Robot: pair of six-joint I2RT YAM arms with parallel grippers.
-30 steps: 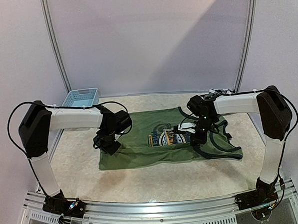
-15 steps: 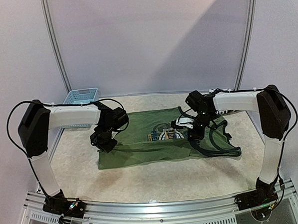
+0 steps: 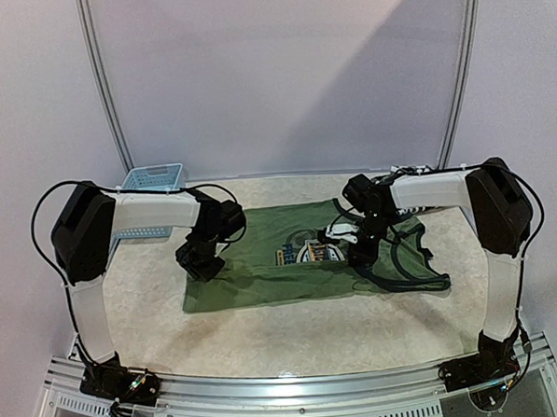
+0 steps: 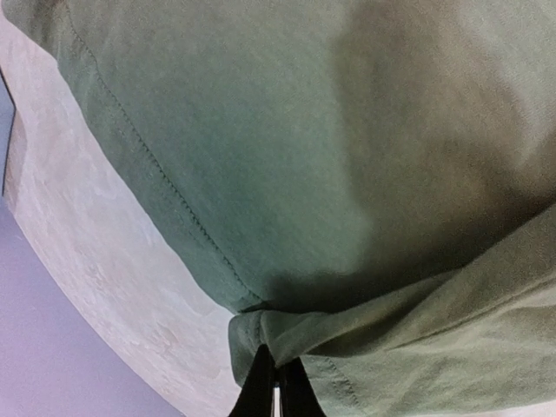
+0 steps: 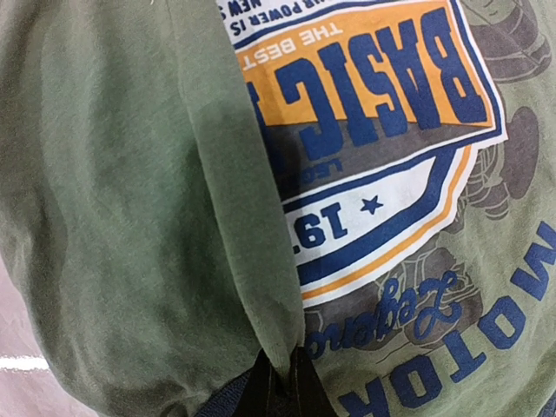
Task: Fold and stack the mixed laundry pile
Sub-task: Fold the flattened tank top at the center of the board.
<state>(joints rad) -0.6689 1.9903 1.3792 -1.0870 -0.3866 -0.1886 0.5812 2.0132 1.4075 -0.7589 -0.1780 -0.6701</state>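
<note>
An olive-green sleeveless shirt (image 3: pixel 264 279) with a blue-orange chest emblem (image 3: pixel 311 252) lies spread on the table, its near long edge folded up toward the middle. My left gripper (image 3: pixel 199 261) is shut on the shirt's hem corner (image 4: pixel 261 334) at the left end. At the armhole end, my right gripper (image 3: pixel 363 251) is shut on a fold of the shirt's fabric (image 5: pixel 287 347) beside the emblem (image 5: pixel 382 130). The folded-over flap covers the emblem's lower part. The checked shirt is mostly hidden behind my right arm.
A light blue lattice basket (image 3: pixel 151 182) stands at the back left corner, behind the left arm. The beige table top (image 3: pixel 294 334) shows in front of the shirt. Straight silver frame posts (image 3: pixel 104 96) rise at both back sides.
Both grippers have carried the shirt's near edge away from me, over the shirt, so the fold now covers more of the emblem. The left arm's elbow has swung inward.
</note>
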